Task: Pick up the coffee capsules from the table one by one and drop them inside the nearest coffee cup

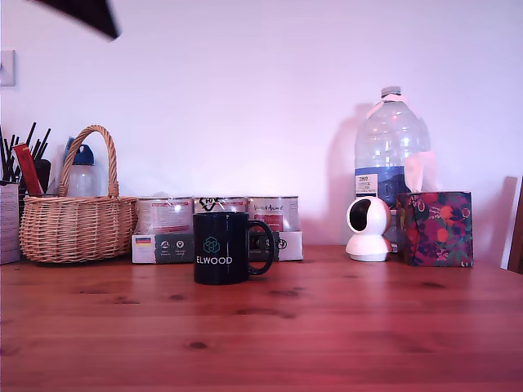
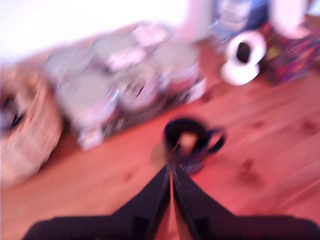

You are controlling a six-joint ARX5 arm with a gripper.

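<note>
One black coffee cup [image 1: 222, 247] sits mid-worktop [image 1: 327, 335], wicker basket [image 1: 78, 220] far left, silver tins [image 1: 216, 214] right behind it. Blurry wrist view: something pale inside the cup, jaws [image 2: 171, 172] pretty much together above it.

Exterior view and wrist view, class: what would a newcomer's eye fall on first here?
The black ELWOOD mug stands alone mid-table, before silver tins. A wicker basket sits at the exterior view's left, a big water bottle at its right. In the blurred wrist view the gripper looks shut.
</note>
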